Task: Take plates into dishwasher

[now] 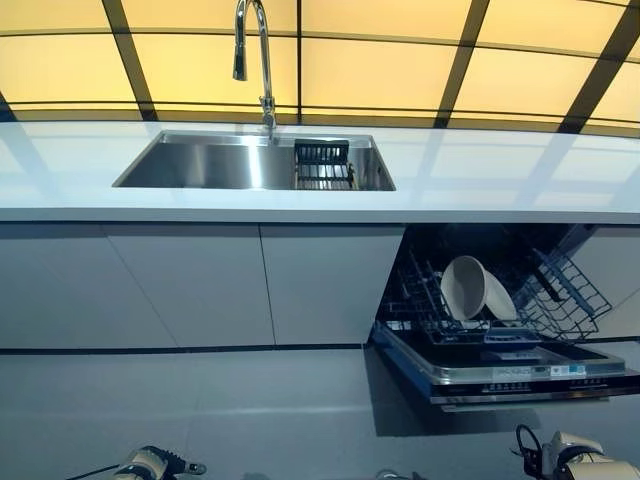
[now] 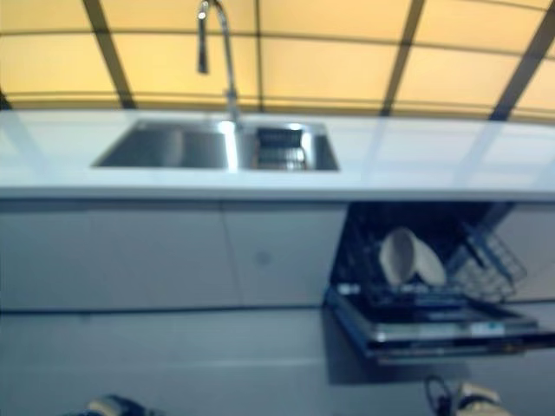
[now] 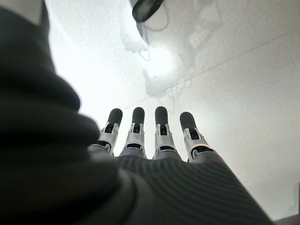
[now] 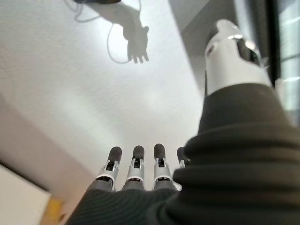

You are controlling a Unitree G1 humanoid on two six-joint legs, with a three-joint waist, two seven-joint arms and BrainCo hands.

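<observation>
The dishwasher (image 1: 500, 372) stands open under the counter at the right, its door down and its lower rack (image 1: 560, 300) pulled out. Two white plates (image 1: 465, 287) stand on edge in the rack, leaning together. I see no other plates on the counter or in the sink. My left hand (image 3: 159, 136) hangs low over the grey floor with straight fingers and holds nothing. My right hand (image 4: 134, 171) also hangs over the floor with straight fingers and holds nothing. Both hands are well short of the dishwasher.
A white counter (image 1: 500, 175) runs across the view with a steel sink (image 1: 210, 165) and a tall faucet (image 1: 262, 60). A dark drainer rack (image 1: 322, 165) sits in the sink's right end. Closed grey cabinet doors (image 1: 200, 285) stand left of the dishwasher.
</observation>
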